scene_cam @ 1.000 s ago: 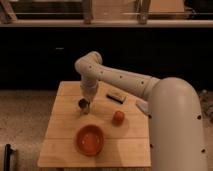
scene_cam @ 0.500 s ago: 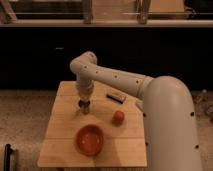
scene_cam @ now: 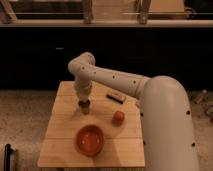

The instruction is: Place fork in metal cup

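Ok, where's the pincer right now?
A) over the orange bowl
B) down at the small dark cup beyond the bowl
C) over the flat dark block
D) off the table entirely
B: the pincer hangs low right at the metal cup, beyond the orange bowl and to the left of the flat dark block.

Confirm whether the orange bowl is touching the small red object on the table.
No, bare wood shows between the orange bowl and the small red object, while the gripper hangs right above the metal cup farther back.
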`<control>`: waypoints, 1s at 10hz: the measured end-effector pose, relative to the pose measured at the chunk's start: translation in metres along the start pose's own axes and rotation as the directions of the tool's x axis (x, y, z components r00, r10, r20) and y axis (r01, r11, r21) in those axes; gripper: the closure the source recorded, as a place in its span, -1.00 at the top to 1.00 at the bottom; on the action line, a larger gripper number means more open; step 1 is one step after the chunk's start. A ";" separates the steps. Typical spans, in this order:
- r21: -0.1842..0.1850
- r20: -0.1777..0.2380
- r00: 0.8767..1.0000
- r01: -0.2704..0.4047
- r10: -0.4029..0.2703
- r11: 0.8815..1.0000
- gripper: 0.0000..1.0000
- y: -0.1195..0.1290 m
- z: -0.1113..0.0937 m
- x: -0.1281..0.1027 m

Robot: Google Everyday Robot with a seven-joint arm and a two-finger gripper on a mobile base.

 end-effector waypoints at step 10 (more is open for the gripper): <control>-0.004 0.005 1.000 -0.005 0.005 1.000 -1.00 0.004 0.010 0.020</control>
